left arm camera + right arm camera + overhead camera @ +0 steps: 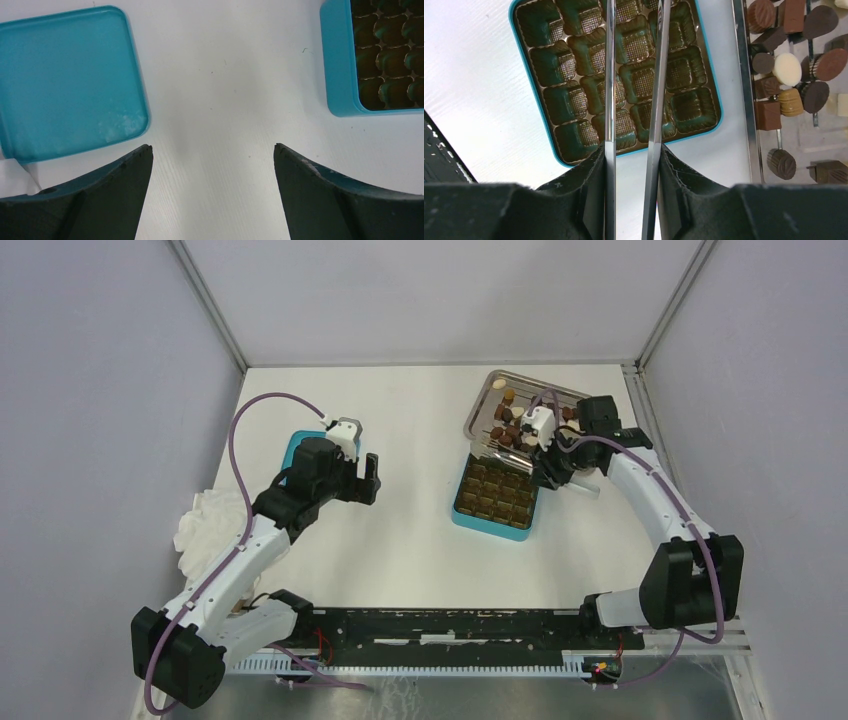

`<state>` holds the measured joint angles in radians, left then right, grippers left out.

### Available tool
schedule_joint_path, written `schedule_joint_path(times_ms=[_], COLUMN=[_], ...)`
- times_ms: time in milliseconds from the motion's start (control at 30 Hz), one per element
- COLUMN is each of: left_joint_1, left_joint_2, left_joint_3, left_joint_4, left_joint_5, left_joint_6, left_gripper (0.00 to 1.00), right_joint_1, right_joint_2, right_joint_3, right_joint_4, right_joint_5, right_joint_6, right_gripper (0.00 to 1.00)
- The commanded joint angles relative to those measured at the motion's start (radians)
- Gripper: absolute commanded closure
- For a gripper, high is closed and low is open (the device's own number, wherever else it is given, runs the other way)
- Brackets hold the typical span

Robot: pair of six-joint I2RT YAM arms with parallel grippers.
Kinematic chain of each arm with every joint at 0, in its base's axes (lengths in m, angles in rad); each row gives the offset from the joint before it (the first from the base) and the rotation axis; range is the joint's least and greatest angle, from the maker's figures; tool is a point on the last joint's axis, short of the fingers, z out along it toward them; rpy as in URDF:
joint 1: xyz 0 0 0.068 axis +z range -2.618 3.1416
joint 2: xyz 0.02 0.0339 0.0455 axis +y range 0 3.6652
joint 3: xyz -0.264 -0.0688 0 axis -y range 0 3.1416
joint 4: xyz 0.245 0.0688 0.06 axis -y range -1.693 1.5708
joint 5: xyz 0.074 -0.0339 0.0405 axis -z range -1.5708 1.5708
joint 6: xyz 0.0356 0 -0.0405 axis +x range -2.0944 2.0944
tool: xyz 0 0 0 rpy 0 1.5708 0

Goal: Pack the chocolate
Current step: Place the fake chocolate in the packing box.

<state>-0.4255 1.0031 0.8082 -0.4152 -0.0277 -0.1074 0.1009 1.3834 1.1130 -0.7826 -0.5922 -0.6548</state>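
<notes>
The chocolate [787, 68] lies in a metal tray [748, 100] at the upper right of the right wrist view, dark, lighter brown and cream pieces together, just beside the teal box [538, 100]. The right gripper [633, 155] is clenched on the tweezers [610, 75], whose two thin blades run up over the box's brown gridded insert. In the left wrist view the left gripper [213, 146] hangs released, fingers wide apart over bare table, with the teal lid [65, 80] at the upper left. A white cloth [205, 515] sits at the left of the top view.
</notes>
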Motion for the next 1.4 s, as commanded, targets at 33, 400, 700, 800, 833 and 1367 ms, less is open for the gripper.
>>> schedule_joint_path(times_ms=[33,400,700,800,833,1367], left_joint_1=[0.004,0.008,0.007,0.008,0.008,0.009], left_joint_2=[-0.004,-0.006,-0.006,-0.007,-0.006,-0.005], left_joint_3=[0.005,0.005,0.005,0.005,0.005,0.005], left_joint_4=[0.021,0.021,0.021,0.021,0.021,0.021], left_joint_5=[-0.021,-0.017,-0.013,-0.014,-0.014,-0.011], left_joint_6=[0.061,0.06,0.06,0.06,0.06,0.06], left_gripper=[0.04,0.04,0.04,0.04,0.04,0.04], right_joint_1=[0.033,0.068,0.084,0.09,0.091,0.092], right_joint_2=[0.011,0.05,0.066,0.075,0.077,0.056], right_joint_3=[-0.021,-0.022,-0.019,-0.016,-0.015,0.019], right_joint_4=[0.08,0.099,0.102,0.105,0.104,0.089], right_joint_5=[0.044,0.147,0.161,0.171,0.174,0.147], right_joint_6=[0.029,0.051,0.054,0.055,0.055,0.063], right_gripper=[0.87,0.79,0.66,0.63,0.61,0.56])
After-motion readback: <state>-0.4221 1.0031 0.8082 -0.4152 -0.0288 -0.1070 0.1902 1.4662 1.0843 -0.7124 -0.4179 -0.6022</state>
